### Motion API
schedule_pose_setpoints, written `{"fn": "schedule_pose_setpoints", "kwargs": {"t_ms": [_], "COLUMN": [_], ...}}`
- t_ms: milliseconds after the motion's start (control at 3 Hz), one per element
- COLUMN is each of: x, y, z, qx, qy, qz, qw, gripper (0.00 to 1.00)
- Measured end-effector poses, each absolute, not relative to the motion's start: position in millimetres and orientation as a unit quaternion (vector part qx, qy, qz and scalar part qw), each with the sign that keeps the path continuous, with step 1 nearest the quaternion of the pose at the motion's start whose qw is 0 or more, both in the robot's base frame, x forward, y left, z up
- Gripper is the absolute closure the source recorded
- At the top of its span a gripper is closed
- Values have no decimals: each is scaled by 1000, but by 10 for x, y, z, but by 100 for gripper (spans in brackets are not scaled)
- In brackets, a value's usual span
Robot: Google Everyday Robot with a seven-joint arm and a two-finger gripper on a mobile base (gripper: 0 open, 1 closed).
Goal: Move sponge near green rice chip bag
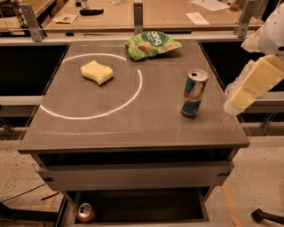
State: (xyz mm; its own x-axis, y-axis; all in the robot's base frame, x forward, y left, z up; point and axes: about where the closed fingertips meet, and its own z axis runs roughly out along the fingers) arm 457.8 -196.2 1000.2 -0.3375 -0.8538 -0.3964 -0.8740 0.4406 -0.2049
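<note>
Off the right edge of the table (133, 133), the gripper (248, 91) hangs clear of the surface with nothing seen in it; it stands wide open. The sponge (96, 72) lies well apart from the gripper, across the tabletop, inside a white ring (141, 82). The chip bag (152, 44) rests at the back edge, apart from the sponge. An upright drink can (194, 93) stands near the gripper, between it and the sponge. The step in hand appears to be the approach; the next move likely calls for reaching past the can to grasp the sponge. Wooden workbenches (168, 13) stand behind; a second can (85, 213) lies under the table.
</note>
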Motion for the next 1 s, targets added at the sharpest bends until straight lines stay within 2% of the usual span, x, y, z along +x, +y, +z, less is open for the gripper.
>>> {"fn": "schedule_pose_setpoints", "kwargs": {"t_ms": [333, 667, 1000], "x": [4467, 4383, 4475], "y": [-1838, -1840, -1647], "z": [10064, 9917, 10021], "qx": [-449, -389, -366], "qy": [847, 858, 850], "qz": [66, 75, 36], "qw": [278, 326, 377], "gripper": [0, 0, 0]}}
